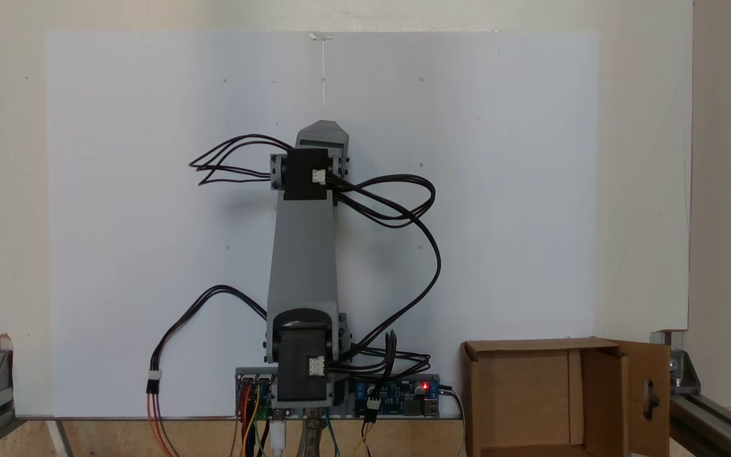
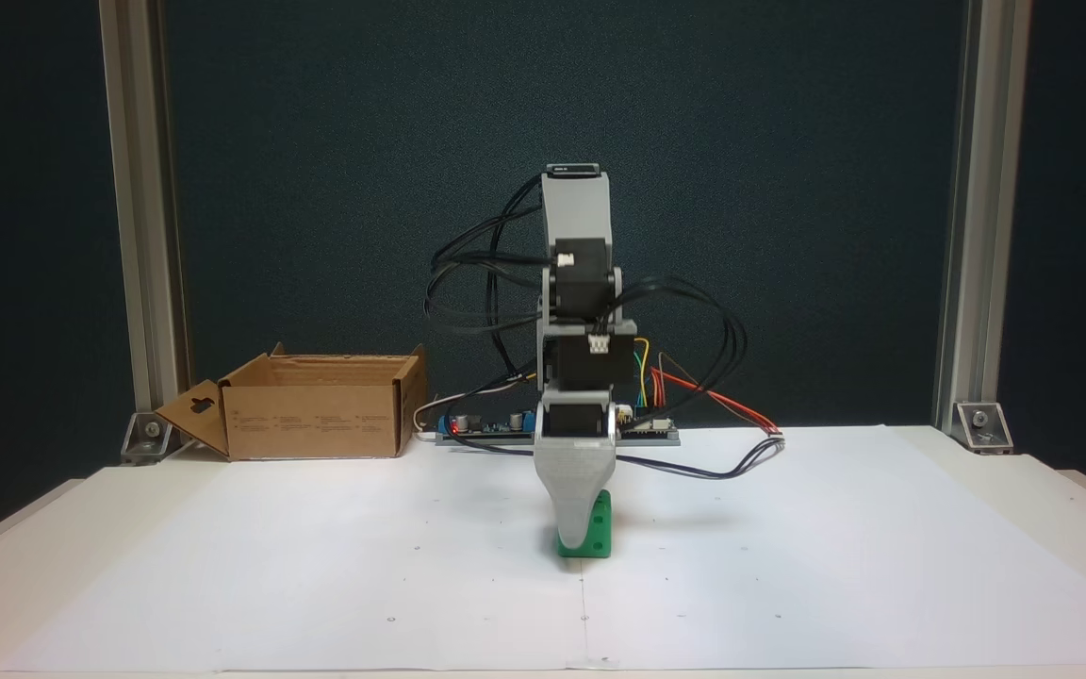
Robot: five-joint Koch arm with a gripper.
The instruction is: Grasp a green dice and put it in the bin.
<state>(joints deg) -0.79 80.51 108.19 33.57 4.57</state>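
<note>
Nearest the camera in a fixed view, the green dice [image 2: 598,530] sits on the white paper sheet [image 2: 317,566] that covers the table [image 2: 1052,490], partly hidden behind the grey claw [image 2: 577,538]. The claw points straight down at the sheet, its broad front jaw covering the left part of the dice; the second jaw lies behind it, so I cannot tell whether the claw is gripping the dice or only standing around it. Directly above the dice rises the arm [image 2: 578,311], folded over itself, with black cables [image 2: 694,302] looping out on both sides. Behind the dice, at the foot of the arm, a circuit board [image 2: 482,424] shows a red light. Farther back and well to the left of the dice stands the bin [image 2: 317,415], a brown cardboard box, open at the top, with a slotted flap hanging outward. In a fixed view from above, the bin [image 1: 524,393] sits beside the arm's base.
</note>
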